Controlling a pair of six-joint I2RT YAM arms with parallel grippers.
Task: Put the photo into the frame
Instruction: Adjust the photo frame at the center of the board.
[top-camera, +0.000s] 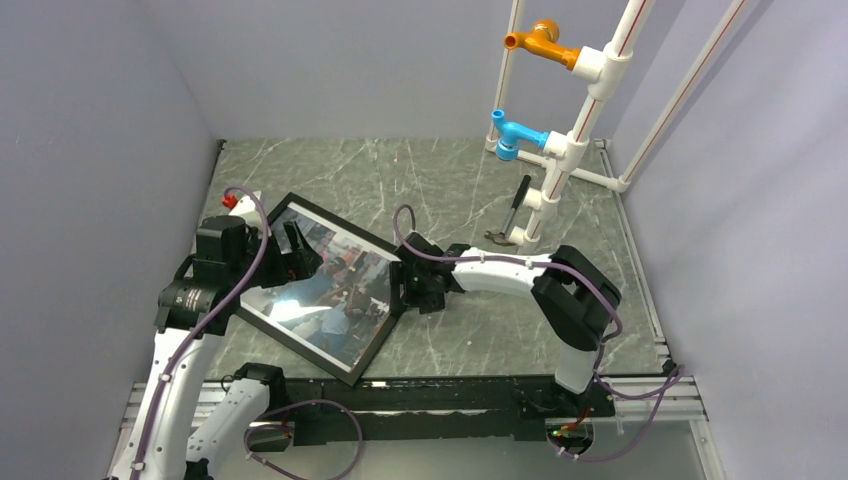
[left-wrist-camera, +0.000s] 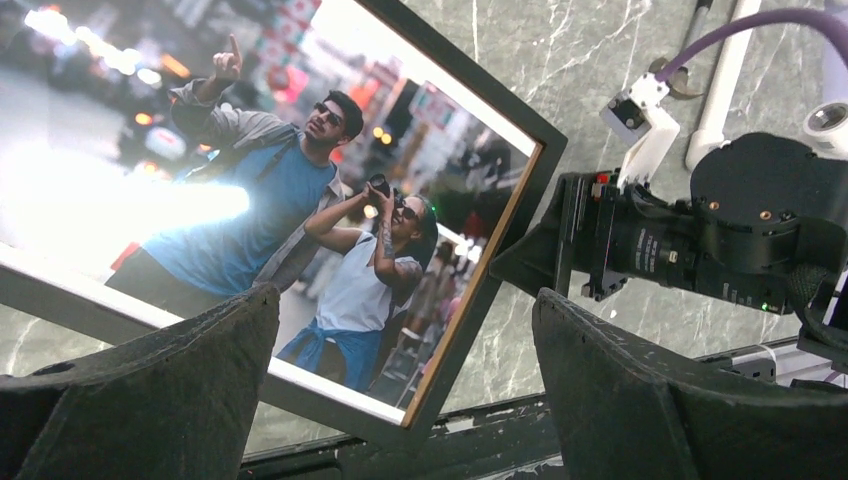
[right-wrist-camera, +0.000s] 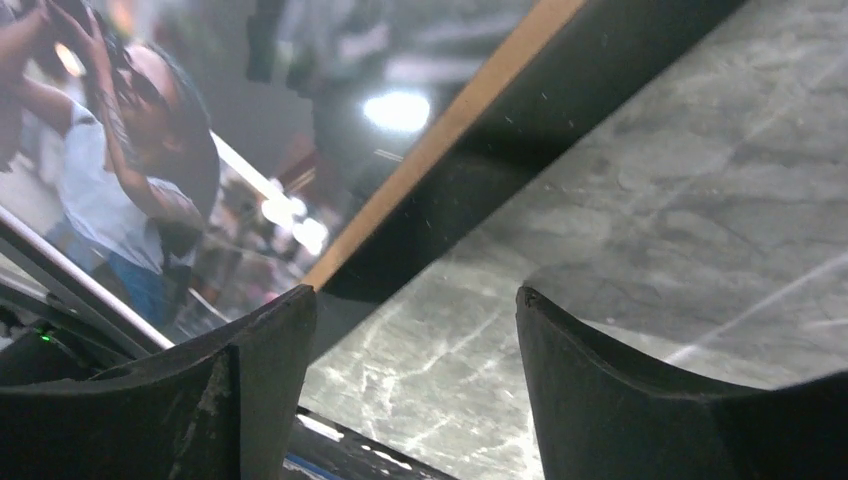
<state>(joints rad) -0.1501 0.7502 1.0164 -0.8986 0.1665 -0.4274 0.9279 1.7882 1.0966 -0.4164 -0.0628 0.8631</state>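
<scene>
The frame (top-camera: 295, 348), with black rails facing up, lies at an angle on the left half of the marble table. The photo (top-camera: 330, 290) sits inside it, picture side up, with glare on it. My left gripper (top-camera: 290, 245) hovers over the frame's far-left part, jaws open and empty. In the left wrist view the photo (left-wrist-camera: 300, 200) and the frame's right rail (left-wrist-camera: 520, 190) show beyond the open left gripper (left-wrist-camera: 405, 300). My right gripper (top-camera: 408, 285) is at the frame's right rail, open and empty. The right wrist view shows that rail (right-wrist-camera: 560, 100) just ahead of the right gripper (right-wrist-camera: 415, 295).
A white pipe rack (top-camera: 570, 150) with orange and blue fittings stands at the back right, and a hammer (top-camera: 510, 215) leans by its foot. A small red object (top-camera: 230, 202) sits on the left gripper's camera mount. Grey walls close three sides. A black strip (top-camera: 450, 395) marks the near edge.
</scene>
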